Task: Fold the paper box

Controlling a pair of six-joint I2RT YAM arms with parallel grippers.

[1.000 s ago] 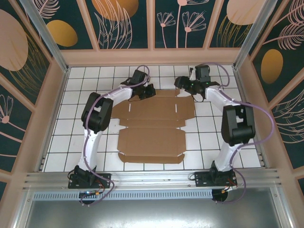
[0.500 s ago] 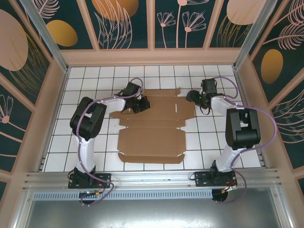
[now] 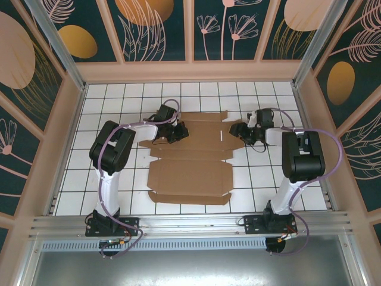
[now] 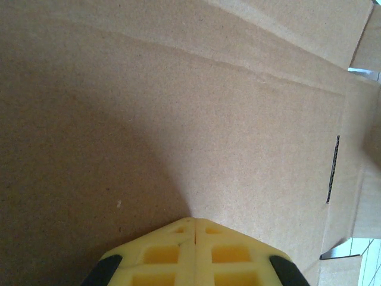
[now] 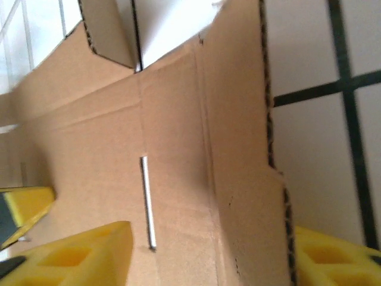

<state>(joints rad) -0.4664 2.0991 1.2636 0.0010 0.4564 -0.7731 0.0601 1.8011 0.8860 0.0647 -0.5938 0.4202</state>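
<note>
The paper box (image 3: 189, 173) is a flat brown die-cut sheet with flaps, lying on the white tiles. My left gripper (image 3: 180, 132) rests on its far left panel. In the left wrist view its yellow fingers (image 4: 194, 221) are shut tip to tip against the cardboard (image 4: 178, 107), with nothing held. My right gripper (image 3: 236, 131) is at the sheet's far right edge. In the right wrist view it is open (image 5: 208, 256), its yellow fingers (image 5: 89, 250) wide apart. The side flap (image 5: 244, 179) beside a narrow slot (image 5: 147, 202) lies between them.
White tiled floor (image 3: 89, 173) surrounds the sheet on all sides. Wooden walls (image 3: 190, 71) close in the far side and both flanks. An aluminium rail (image 3: 190, 223) carrying the arm bases runs along the near edge.
Both grippers came down from the far edge to the sheet. The left settled on the far left panel; the right moved to the sheet's right edge.
</note>
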